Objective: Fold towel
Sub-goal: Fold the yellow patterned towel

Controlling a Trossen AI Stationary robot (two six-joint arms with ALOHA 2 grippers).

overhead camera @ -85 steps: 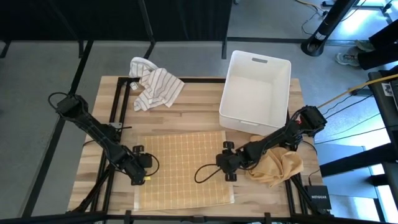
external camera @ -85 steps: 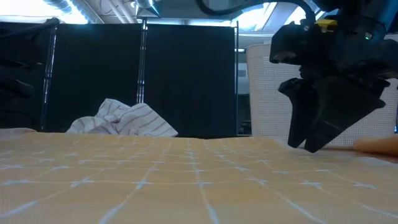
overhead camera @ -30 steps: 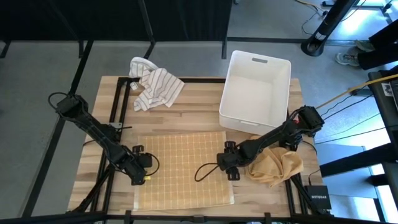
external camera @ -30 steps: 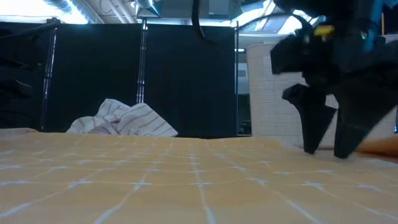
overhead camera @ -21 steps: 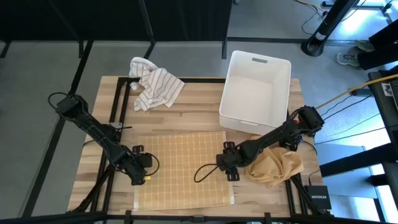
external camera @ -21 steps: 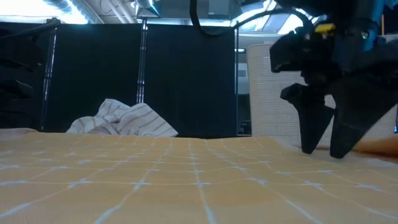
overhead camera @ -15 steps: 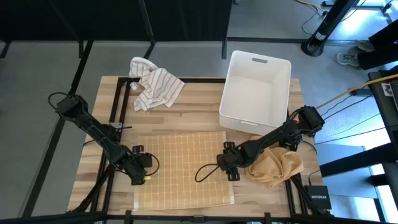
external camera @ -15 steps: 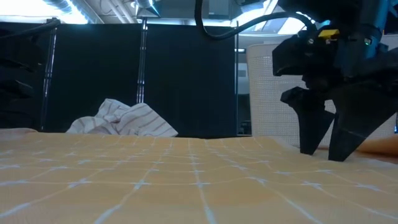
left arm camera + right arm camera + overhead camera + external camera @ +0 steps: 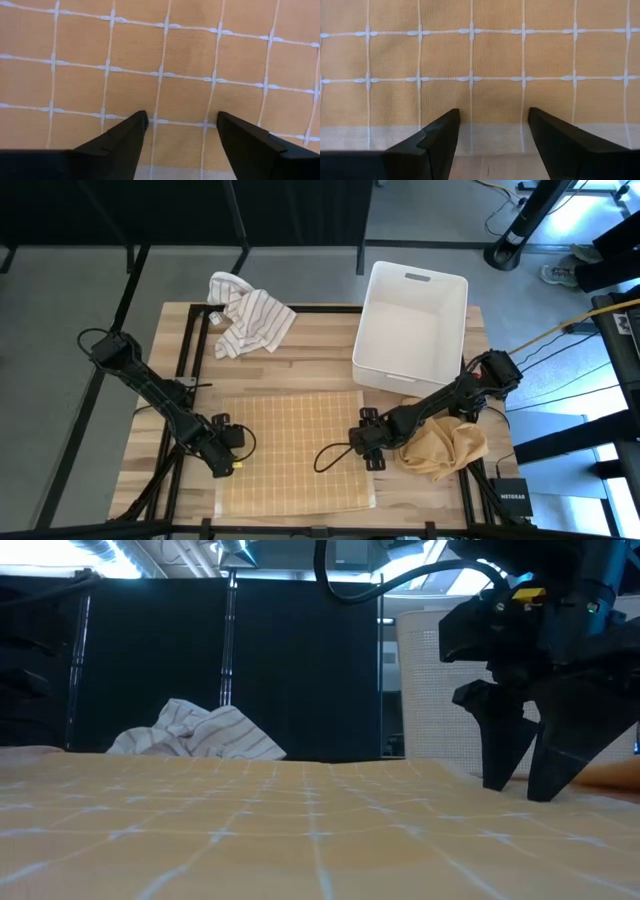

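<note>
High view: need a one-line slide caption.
Both arms poised at opposite side edges of the flat orange grid towel, left gripper and right gripper open, white bin behind.

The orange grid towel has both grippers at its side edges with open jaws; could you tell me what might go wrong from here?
1. The right gripper sits right at the orange grid towel's hem, so its jaws may close on too little cloth and slip.
2. The left gripper sits further in from its edge, so the fold may come out skewed.
3. The crumpled tan cloth lies beside the right arm and could get dragged.
</note>
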